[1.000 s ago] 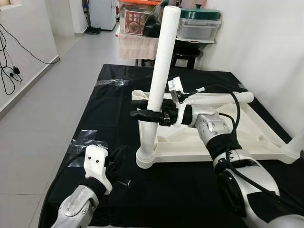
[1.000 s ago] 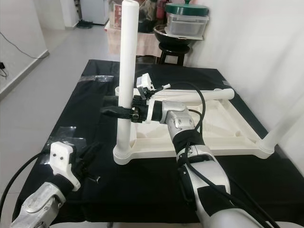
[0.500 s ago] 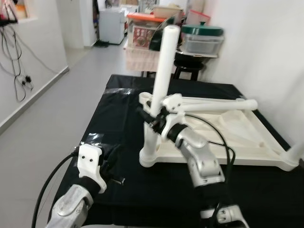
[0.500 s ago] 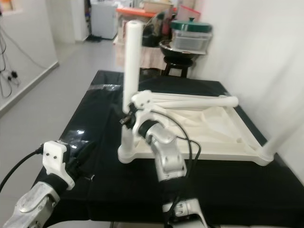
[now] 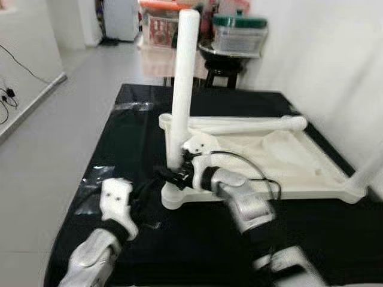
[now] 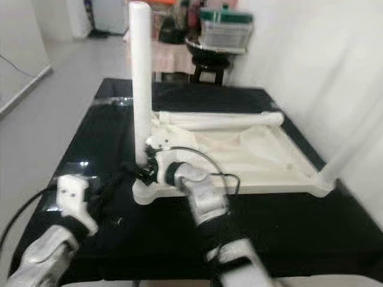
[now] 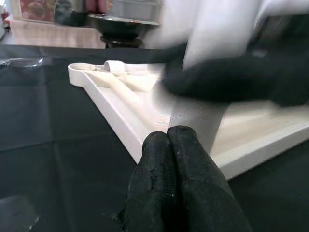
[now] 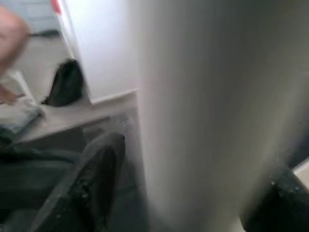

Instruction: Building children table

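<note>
We saw the white children's table lying upside down on the black-covered desk, one white leg standing upright at its near-left corner and another leg lying across the far edge at twelve o'clock. Our right tool had its black fingers either side of the upright leg's base, open around it. At nine o'clock of that corner, our left tool hovered just beside the frame, its fingers pressed together, holding nothing.
</note>
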Tool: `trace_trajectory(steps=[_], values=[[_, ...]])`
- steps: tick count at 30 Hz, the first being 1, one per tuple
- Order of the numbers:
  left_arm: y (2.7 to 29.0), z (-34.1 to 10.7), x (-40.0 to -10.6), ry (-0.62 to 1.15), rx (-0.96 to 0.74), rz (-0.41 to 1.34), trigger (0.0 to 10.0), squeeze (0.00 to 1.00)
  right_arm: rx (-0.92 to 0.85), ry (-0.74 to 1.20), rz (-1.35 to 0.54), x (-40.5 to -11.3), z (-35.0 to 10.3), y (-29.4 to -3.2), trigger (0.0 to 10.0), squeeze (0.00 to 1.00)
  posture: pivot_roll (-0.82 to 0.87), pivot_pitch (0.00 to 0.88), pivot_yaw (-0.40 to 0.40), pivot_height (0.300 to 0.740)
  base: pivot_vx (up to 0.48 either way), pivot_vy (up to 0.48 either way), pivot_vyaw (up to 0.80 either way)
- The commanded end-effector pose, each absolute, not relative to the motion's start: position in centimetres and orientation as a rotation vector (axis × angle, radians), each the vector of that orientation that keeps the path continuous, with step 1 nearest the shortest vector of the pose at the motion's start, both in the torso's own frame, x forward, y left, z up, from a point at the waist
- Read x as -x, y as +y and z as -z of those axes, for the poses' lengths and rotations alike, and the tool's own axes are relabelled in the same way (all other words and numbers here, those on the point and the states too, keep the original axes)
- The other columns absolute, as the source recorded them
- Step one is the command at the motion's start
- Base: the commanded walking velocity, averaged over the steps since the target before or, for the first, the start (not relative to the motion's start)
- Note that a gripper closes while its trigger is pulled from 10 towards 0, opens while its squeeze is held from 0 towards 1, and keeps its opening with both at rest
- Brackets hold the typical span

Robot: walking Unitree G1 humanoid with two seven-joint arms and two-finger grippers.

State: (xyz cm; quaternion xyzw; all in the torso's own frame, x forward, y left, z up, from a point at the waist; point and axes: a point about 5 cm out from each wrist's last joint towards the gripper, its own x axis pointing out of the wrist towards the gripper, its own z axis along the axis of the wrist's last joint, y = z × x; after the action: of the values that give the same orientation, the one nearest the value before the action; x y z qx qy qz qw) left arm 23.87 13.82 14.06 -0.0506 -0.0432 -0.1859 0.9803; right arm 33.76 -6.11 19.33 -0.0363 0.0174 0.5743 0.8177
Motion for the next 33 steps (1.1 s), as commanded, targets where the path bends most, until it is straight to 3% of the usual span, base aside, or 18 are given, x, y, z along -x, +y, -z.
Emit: trace_trajectory(steps=[1, 4, 10, 11, 12, 13, 25, 27, 29, 31, 32, 33], values=[[13.6, -13.8, -23.9, -0.078, 0.098, 0.374, 10.0, 0.00, 0.084, -0.032, -1.374, -33.0, -20.4, -5.5, 10.0, 0.00, 0.08, 0.000, -0.109, 0.740, 0.000, 0.000, 0.00], [13.5, -13.7, -23.7, -0.077, 0.101, 0.378, 10.0, 0.00, 0.091, -0.022, -1.580, -33.6, -21.3, -6.9, 10.0, 0.00, 0.09, 0.000, -0.111, 0.740, 0.000, 0.000, 0.00], [13.5, -13.7, -23.6, -0.074, 0.101, 0.381, 10.0, 0.00, 0.076, 0.022, -1.601, -35.1, -21.4, -7.0, 10.0, 0.00, 0.11, 0.000, -0.116, 0.740, 0.000, 0.000, 0.00], [13.5, -13.6, -23.5, -0.072, 0.101, 0.381, 10.0, 0.00, 0.062, 0.027, -1.599, -35.4, -21.6, -6.9, 4.2, 0.00, 0.11, 0.000, -0.116, 0.740, 0.000, 0.000, 0.00], [13.5, -13.6, -23.5, -0.071, 0.100, 0.381, 10.0, 0.00, 0.051, 0.027, -1.597, -35.5, -21.7, -6.8, 4.2, 0.00, 0.11, 0.000, -0.116, 0.740, 0.000, 0.000, 0.00], [13.5, -13.6, -23.4, -0.070, 0.100, 0.380, 10.0, 0.00, 0.033, 0.025, -1.598, -35.6, -21.8, -6.8, 0.0, 0.00, 0.11, 0.000, -0.119, 0.740, 0.000, 0.000, 0.00], [13.4, -13.4, -23.2, -0.066, 0.099, 0.381, 10.0, 0.00, 0.023, 0.048, -1.582, -35.7, -20.8, -8.1, 0.0, 0.00, 0.10, 0.000, -0.110, 0.740, 0.000, 0.000, 0.00], [13.3, -13.4, -23.2, -0.067, 0.101, 0.382, 10.0, 0.00, 0.072, 0.059, -1.425, -36.2, -19.5, -9.0, 0.0, 0.00, 0.10, 0.000, -0.110, 0.740, 0.000, 0.000, 0.00], [13.3, -13.4, -23.2, -0.067, 0.101, 0.382, 10.0, 0.00, 0.085, 0.062, -1.384, -36.3, -19.2, -9.2, 0.0, 0.00, 0.09, 0.000, -0.118, 0.740, 0.000, 0.000, 0.00], [13.3, -13.5, -23.1, -0.069, 0.102, 0.382, 10.0, 0.00, 0.096, 0.124, -1.127, -36.6, -17.2, -8.9, 0.0, 0.00, 0.08, 0.000, -0.120, 0.740, 0.000, 0.000, 0.00], [13.3, -13.5, -23.1, -0.069, 0.102, 0.382, 10.0, 0.00, 0.096, 0.124, -1.127, -36.6, -17.2, -8.9, 0.0, 0.00, 0.08, 0.000, -0.120, 0.740, 0.000, 0.000, 0.00], [13.5, -13.6, -23.2, -0.070, 0.101, 0.382, 10.0, 0.00, 0.085, 0.159, -0.963, -34.8, -15.3, -7.4, 0.0, 0.00, 0.05, 0.000, -0.081, 0.740, 0.000, 0.000, 0.00]])
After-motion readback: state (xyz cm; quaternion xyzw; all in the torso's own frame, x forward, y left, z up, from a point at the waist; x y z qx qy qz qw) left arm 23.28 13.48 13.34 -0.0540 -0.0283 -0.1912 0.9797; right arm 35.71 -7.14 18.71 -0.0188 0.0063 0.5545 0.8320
